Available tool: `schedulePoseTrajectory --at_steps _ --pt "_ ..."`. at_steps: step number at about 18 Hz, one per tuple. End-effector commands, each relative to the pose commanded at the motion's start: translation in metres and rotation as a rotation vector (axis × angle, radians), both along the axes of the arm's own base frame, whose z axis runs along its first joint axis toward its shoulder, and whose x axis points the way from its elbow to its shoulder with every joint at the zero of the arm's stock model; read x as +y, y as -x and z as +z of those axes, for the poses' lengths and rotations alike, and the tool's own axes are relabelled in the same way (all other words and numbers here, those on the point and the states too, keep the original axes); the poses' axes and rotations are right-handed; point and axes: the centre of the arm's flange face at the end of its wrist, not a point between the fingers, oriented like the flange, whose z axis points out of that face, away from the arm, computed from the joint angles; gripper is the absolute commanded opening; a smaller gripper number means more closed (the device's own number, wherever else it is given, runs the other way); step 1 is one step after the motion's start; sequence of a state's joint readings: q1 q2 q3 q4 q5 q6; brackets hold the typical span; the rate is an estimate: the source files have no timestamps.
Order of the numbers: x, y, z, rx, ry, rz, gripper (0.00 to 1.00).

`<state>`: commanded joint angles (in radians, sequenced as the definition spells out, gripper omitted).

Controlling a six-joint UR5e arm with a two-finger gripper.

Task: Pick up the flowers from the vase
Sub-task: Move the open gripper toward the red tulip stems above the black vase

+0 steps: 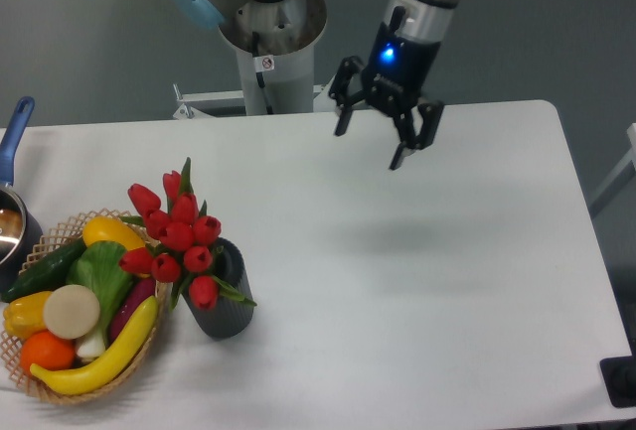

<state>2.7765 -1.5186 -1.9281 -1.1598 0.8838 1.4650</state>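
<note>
Leaning out of a ribbed dark cylindrical vase near the table's front-left corner, smooth red-budded flowers tilt toward a woven basket; the gripper hangs tilted over the far edge, jaws spread and empty.

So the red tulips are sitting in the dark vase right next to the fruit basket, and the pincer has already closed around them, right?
Not quite. The fixed camera shows the pincer open and empty, up over the far side of the table, well away from the tulips. The rest holds: they sit in the dark vase beside the basket.
</note>
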Motion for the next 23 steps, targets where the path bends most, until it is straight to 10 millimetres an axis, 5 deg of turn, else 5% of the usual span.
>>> schedulePoseTrajectory --at_steps 8,23 --pt "0.05 -0.02 -0.034 -0.08 -0.102 -0.104 1.0" --pt "0.127 -0.072 -0.054 -0.117 -0.157 -0.199 1.0"
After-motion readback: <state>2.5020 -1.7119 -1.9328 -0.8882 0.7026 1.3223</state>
